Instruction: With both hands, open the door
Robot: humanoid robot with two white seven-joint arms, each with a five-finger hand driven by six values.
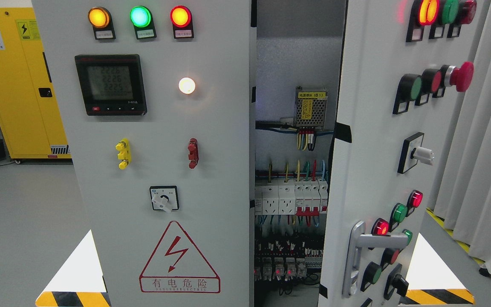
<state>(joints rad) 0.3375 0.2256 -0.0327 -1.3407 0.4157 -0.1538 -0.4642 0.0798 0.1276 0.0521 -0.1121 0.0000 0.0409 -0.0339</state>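
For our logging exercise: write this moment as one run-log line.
right door: swung ajar | left door: shut | interior wiring: exposed | door handle: untouched | robot hands: not in view

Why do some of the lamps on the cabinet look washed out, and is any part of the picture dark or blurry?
In the head view, the white lamp and the orange lamp are overexposed and glow into the grey panel; the red lamp on the open door casts a red haze; the inside of the cabinet is dim low down; everything looks sharp.
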